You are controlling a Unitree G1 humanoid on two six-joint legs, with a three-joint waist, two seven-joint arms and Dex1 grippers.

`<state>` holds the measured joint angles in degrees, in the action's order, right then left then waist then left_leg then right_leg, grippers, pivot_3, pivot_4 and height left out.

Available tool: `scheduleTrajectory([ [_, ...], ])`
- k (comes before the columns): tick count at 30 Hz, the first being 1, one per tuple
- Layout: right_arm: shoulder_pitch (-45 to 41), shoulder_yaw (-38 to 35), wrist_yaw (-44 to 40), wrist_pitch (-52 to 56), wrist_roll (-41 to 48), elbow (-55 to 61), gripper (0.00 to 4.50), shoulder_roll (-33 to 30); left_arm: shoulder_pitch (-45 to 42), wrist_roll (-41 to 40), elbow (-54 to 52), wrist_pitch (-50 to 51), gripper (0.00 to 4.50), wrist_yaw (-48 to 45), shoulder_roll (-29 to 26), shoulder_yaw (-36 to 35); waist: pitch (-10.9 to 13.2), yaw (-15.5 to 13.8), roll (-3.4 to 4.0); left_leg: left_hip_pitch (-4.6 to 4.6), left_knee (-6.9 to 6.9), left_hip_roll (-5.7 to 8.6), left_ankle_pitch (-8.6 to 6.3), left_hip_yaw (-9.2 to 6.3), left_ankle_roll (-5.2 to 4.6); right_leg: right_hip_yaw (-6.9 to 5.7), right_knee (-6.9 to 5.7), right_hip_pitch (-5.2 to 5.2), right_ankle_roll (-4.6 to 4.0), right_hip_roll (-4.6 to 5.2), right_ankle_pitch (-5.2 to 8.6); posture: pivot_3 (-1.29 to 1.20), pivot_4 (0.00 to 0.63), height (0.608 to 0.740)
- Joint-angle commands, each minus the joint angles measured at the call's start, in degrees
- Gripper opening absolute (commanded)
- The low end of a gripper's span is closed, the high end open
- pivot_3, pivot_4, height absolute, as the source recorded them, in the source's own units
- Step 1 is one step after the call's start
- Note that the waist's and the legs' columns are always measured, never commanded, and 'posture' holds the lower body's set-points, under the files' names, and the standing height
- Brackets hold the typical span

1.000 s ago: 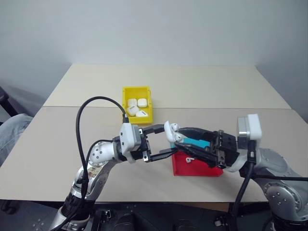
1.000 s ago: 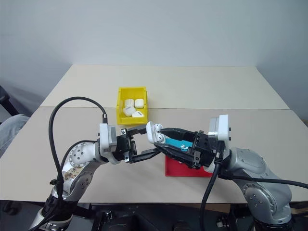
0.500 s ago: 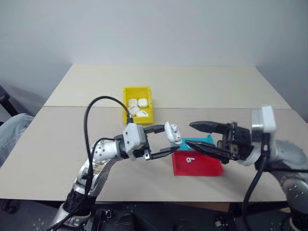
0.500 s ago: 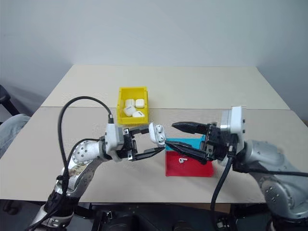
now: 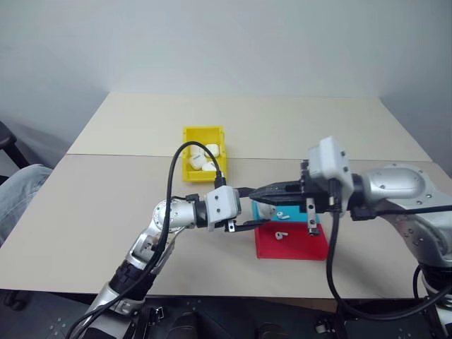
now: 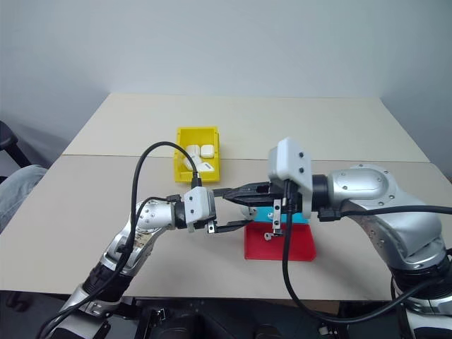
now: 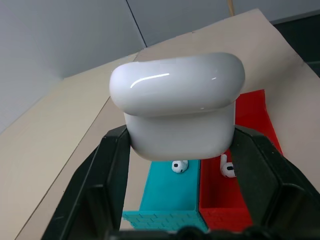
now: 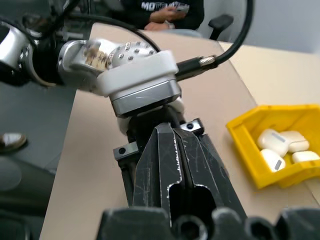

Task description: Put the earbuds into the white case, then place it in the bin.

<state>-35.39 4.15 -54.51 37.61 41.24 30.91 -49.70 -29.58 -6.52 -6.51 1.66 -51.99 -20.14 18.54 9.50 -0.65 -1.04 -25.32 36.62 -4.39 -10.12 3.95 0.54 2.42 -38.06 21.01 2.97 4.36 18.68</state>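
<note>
Both arms are silver-grey metal with rounded joint housings. A white boxy camera block sits at each wrist, and a thick black cable loops to each. The left gripper and right gripper carry scuffed black fingers fastened with small screws.

Right hand: fingers wide apart half a second ago, now pressed together, no gap visible in its wrist view. A second ago they straddled the open white case; then the hand drew back to the right; now it has swung in again and lies over the case, fingertips reaching past it toward the left hand.

White case: lid stood open a second ago; left wrist view now shows it still open, with the left hand's fingers against both sides.

Left hand: has moved right and down, now above the table by the left end of the blue tray and red tray.
</note>
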Motion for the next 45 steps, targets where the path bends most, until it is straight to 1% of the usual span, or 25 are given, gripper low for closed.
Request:
scheduleTrajectory([
  [1,-1.63,0.89,-0.58,-2.69,-3.97,1.00,0.01,0.25,-1.66,0.04,-3.32,2.37,2.74,1.52,1.10,0.01,0.00,0.01,0.00,0.00,0.00,0.00,0.00,0.00,0.00,0.00,0.00,0.00,0.00,0.00,0.00,0.00,0.150,0.740],
  [5,-0.50,2.10,-1.55,-4.02,-8.03,0.80,0.01,-0.45,-0.64,-2.43,-5.48,1.10,2.74,0.45,0.99,-1.19,0.00,0.05,0.00,0.00,0.00,-0.01,0.00,0.00,0.00,0.01,-0.02,0.02,0.00,-0.01,0.00,0.00,0.150,0.740],
  [12,3.47,-0.48,-3.74,-6.43,-11.21,-1.37,0.01,-3.03,0.86,-5.35,-6.84,0.11,2.74,-0.10,0.45,-2.80,0.00,-0.01,0.00,0.00,0.01,0.00,0.00,0.00,0.00,0.00,-0.02,0.02,0.00,0.00,0.00,0.00,0.150,0.740],
  [18,4.75,-3.77,-4.17,-7.50,-10.05,-1.39,0.01,-2.91,1.12,-6.45,-6.17,-0.67,2.74,-0.21,1.02,-3.94,0.00,-0.01,0.00,0.00,0.04,0.00,0.00,0.00,0.00,0.00,-0.02,0.00,0.00,0.00,0.00,0.00,0.150,0.740],
  [21,4.17,-8.04,-3.56,-7.59,-5.73,-1.19,0.01,-0.92,1.14,-6.61,-5.66,-0.63,2.74,0.74,1.31,-4.84,0.00,0.04,0.00,0.00,0.04,-0.01,0.00,0.00,0.00,0.00,-0.02,0.00,0.00,0.00,0.00,0.00,0.150,0.740],
  [23,3.53,-10.82,-1.77,-6.37,-4.05,-1.88,0.01,-0.24,0.50,-4.40,-4.63,1.92,2.74,4.75,1.93,-5.93,0.00,0.02,0.00,0.01,0.04,-0.01,0.00,0.00,0.00,0.00,-0.03,-0.01,0.00,0.00,0.00,0.00,0.150,0.740],
  [25,3.87,-12.28,-0.49,-6.24,-4.18,-2.41,0.01,-0.28,-0.80,-0.53,-2.75,3.38,2.74,9.97,2.94,-6.38,0.00,-0.01,0.00,0.01,0.05,0.00,0.00,-0.01,0.00,0.00,-0.04,-0.02,0.00,0.00,0.00,0.00,0.150,0.740],
  [27,5.85,-13.20,0.70,-6.80,-5.69,-3.02,0.01,-0.68,-5.98,8.18,2.40,9.66,2.74,22.12,5.84,-6.47,0.01,-0.27,-0.02,0.01,0.10,0.00,0.00,-0.02,0.00,-0.02,-0.04,-0.05,0.02,0.00,-0.01,0.00,0.150,0.740],
  [28,6.82,-13.68,1.10,-6.85,-5.92,-3.11,0.01,-0.80,-8.58,11.32,5.83,10.10,2.74,27.49,7.16,-7.11,0.02,-0.59,-0.04,0.01,0.17,0.03,0.00,-0.09,0.00,-0.09,-0.04,-0.12,0.03,0.01,-0.02,0.00,0.150,0.740],
  [29,7.67,-14.13,1.45,-6.81,-5.92,-3.07,0.01,-0.78,-10.78,13.67,8.58,10.59,2.74,31.67,8.03,-7.81,0.02,-0.72,-0.06,0.01,0.21,0.05,0.01,-0.14,-0.01,-0.14,-0.03,-0.16,0.07,0.01,-0.04,0.00,0.150,0.740],
  [31,9.30,-14.69,1.98,-6.92,-5.94,-2.72,0.01,-0.67,-13.71,16.02,12.77,9.69,2.74,37.13,8.97,-9.23,0.02,-0.54,-0.06,-0.01,0.23,0.09,0.00,-0.14,-0.03,-0.09,0.01,-0.18,0.11,0.04,-0.06,0.00,0.150,0.740],
  [33,11.46,-14.75,2.75,-7.18,-6.79,-2.64,0.01,-0.55,-17.40,18.94,17.60,12.29,2.74,43.21,9.55,-10.37,0.02,-0.27,-0.06,0.00,0.21,0.10,-0.04,-0.12,-0.07,-0.06,0.04,-0.17,0.11,0.05,-0.06,0.00,0.150,0.740],
  [34,12.49,-14.63,3.17,-7.40,-7.37,-2.54,0.01,-0.55,-19.07,20.61,19.85,13.94,2.74,45.20,9.34,-10.31,0.02,-0.18,-0.06,-0.01,0.16,0.10,-0.04,-0.13,-0.07,-0.06,0.05,-0.15,0.11,0.05,-0.06,0.00,0.150,0.740],
  [35,13.25,-14.53,3.58,-7.22,-7.58,-2.36,0.01,-0.59,-20.26,20.99,21.65,14.43,2.74,46.77,9.46,-10.84,0.02,-0.11,-0.06,-0.02,0.15,0.10,-0.04,-0.12,-0.07,-0.06,0.04,-0.12,0.11,0.05,-0.05,0.00,0.150,0.740],
  [37,14.54,-14.18,4.18,-7.29,-8.35,-2.09,0.01,-0.64,-22.94,21.60,25.06,18.53,2.74,48.51,9.73,-11.51,0.02,-0.01,-0.06,-0.05,0.11,0.10,-0.03,-0.10,-0.06,-0.05,0.04,-0.06,0.12,0.05,-0.05,0.00,0.150,0.740],
  [39,15.22,-13.66,4.68,-7.05,-9.01,-1.88,0.01,-0.78,-24.09,22.18,27.63,19.37,2.74,49.53,9.49,-11.45,0.02,-0.04,-0.06,-0.08,0.10,0.11,-0.02,-0.09,-0.05,-0.05,0.03,-0.02,0.12,0.05,-0.05,0.00,0.150,0.740],
  [42,16.11,-12.91,4.88,-7.08,-10.06,-1.88,0.01,-1.00,-25.69,23.20,31.33,24.31,2.74,50.41,9.84,-10.91,0.02,-0.05,-0.06,-0.08,0.11,0.11,-0.02,-0.08,-0.04,-0.05,0.03,-0.02,0.12,0.05,-0.05,0.00,0.150,0.740],
  [43,16.38,-12.71,4.87,-7.21,-10.44,-1.87,0.01,-1.08,-25.72,23.11,32.05,24.07,2.74,50.60,10.00,-10.93,0.03,-0.06,-0.07,-0.08,0.11,0.11,-0.01,-0.08,-0.03,-0.05,0.02,-0.01,0.12,0.05,-0.05,0.00,0.150,0.740],
  [45,16.70,-12.45,4.94,-7.23,-10.93,-1.96,0.00,-1.09,-25.57,22.62,32.23,25.16,3.46,49.50,10.29,-10.64,0.03,-0.06,-0.07,-0.11,0.11,0.11,0.00,-0.08,-0.02,-0.06,0.02,0.00,0.12,0.05,-0.05,0.00,0.150,0.740],
])
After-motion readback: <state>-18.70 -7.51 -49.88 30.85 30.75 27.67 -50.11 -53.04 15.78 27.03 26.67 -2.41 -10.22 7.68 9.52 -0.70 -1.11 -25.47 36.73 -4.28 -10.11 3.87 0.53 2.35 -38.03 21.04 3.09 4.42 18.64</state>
